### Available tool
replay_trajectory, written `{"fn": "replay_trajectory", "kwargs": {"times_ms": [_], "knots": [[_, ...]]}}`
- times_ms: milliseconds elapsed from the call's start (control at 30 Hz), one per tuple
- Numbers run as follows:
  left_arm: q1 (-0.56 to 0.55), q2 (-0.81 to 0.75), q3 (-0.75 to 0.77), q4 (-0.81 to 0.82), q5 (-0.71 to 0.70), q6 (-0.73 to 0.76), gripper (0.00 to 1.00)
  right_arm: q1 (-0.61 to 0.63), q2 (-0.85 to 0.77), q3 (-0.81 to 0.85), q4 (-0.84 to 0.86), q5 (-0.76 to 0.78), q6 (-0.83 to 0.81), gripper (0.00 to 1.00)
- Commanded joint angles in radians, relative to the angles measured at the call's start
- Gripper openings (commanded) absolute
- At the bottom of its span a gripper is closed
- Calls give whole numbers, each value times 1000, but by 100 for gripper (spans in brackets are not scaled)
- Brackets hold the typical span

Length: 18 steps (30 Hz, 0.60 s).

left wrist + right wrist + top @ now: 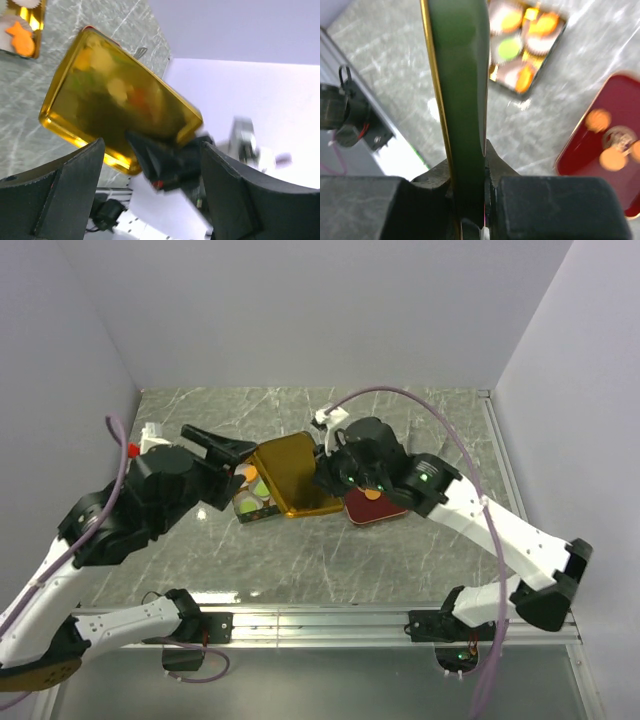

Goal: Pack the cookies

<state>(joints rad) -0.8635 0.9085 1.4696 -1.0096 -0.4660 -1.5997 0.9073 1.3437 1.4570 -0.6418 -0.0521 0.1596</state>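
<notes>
Bright even light; glare on gold lid [120, 100]; cookies [511, 48] out of focus.

Grey marbled table [420, 565] seen from above.
At centre frame a gold tray [250, 519] of cookies [258, 487] rests on it, with a red tin [387, 512] just right.

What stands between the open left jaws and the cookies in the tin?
The gold lid, gripped by its edge in the right jaws, sits directly before the left jaws and overlaps the right side of the tin. The cookies on its left side show uncovered.
</notes>
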Motion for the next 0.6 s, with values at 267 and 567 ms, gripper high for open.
{"fn": "replay_trajectory", "kwargs": {"times_ms": [267,567], "knots": [[365,118,23,267,582,44,83,174,-187,-138,303,340,-199,10],[383,253,110,258,764,155,82,245,-170,-145,439,497,-295,8]]}}
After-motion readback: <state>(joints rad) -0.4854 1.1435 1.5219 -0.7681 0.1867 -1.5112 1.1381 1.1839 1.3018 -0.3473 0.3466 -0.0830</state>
